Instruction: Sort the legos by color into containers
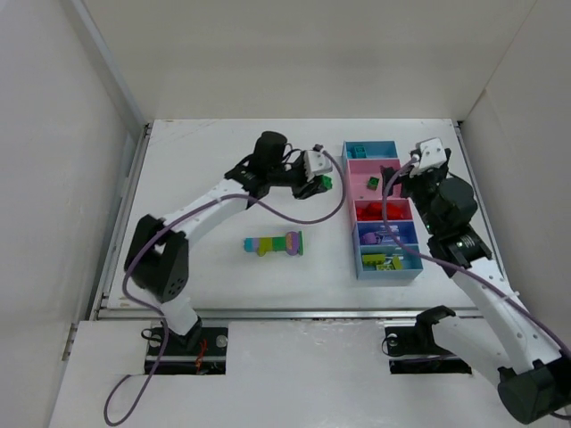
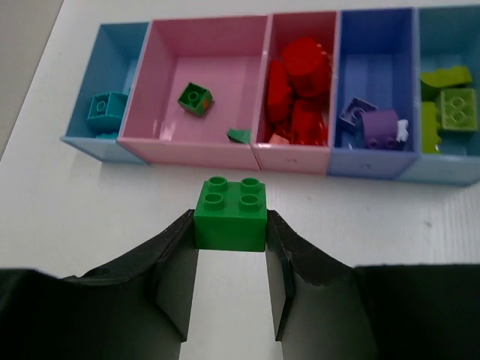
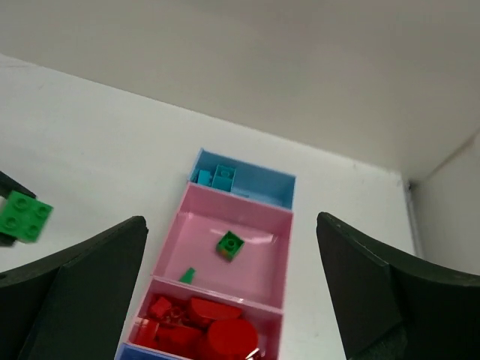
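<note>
My left gripper is shut on a green four-stud lego, held just short of the containers' near wall. From above, that gripper hangs left of the strip of containers. The same green lego shows at the left edge of the right wrist view. My right gripper is open and empty above the pink bin, where a green lego and a small green piece lie. A stuck-together row of legos lies on the table.
The other bins hold teal legos, red legos, purple legos and yellow-green legos. White walls enclose the table at the back and both sides.
</note>
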`<move>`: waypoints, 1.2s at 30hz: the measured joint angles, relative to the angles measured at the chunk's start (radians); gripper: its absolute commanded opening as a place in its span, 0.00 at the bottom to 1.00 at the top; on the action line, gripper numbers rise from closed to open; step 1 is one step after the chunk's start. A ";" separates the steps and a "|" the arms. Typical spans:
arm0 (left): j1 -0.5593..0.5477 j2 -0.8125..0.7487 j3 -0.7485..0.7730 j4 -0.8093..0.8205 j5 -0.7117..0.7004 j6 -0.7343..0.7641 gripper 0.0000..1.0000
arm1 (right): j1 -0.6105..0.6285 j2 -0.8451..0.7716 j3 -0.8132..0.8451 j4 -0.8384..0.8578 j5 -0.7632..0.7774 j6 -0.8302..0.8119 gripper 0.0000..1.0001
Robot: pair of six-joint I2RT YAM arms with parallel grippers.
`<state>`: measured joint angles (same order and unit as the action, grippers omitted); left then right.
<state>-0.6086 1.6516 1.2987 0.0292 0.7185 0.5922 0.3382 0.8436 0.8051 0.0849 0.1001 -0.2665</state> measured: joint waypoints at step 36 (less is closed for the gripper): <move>-0.085 0.422 0.465 0.151 -0.195 -0.041 0.85 | -0.049 0.110 0.090 -0.029 0.125 0.293 0.99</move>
<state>-0.6937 2.0735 1.7638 0.1806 0.5232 0.5514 0.2890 0.9535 0.8951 0.0559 0.2249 0.0261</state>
